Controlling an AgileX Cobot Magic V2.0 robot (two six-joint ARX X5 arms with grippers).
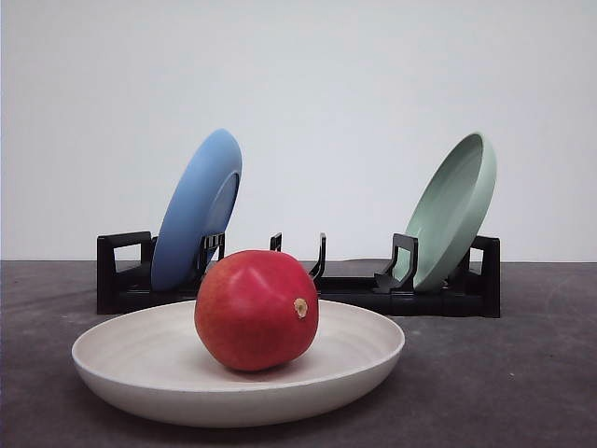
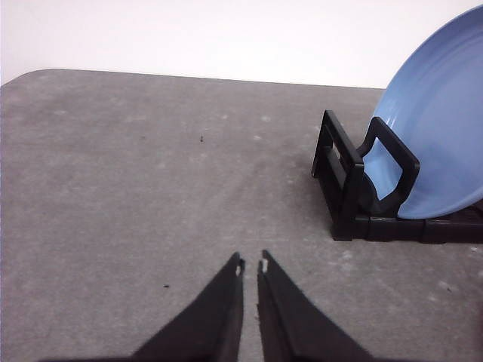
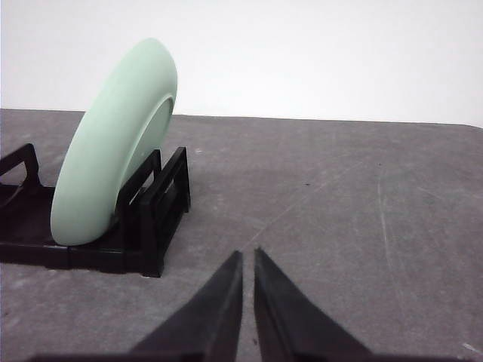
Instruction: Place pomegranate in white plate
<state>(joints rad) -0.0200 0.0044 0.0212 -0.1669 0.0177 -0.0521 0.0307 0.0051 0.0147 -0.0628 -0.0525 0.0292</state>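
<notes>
The smooth red pomegranate [image 1: 256,310] sits inside the wide, shallow off-white plate [image 1: 121,371] on the grey desk [image 1: 522,373], its tan stem nub facing right. Behind, a black rack [image 1: 410,297] holds a tilted blue plate [image 1: 196,210] and a tilted pale green plate [image 1: 452,210]. The left hand [image 2: 251,265] and right hand [image 3: 248,255] are each clenched on nothing above bare desk.

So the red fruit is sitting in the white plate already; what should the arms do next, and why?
Probably nothing more than staying back. The pomegranate already rests inside the white plate, free of any grip. The left gripper and right gripper are both shut, holding nothing, low over bare table beside the rack ends. Moving toward the plate again would only risk nudging the fruit.
</notes>
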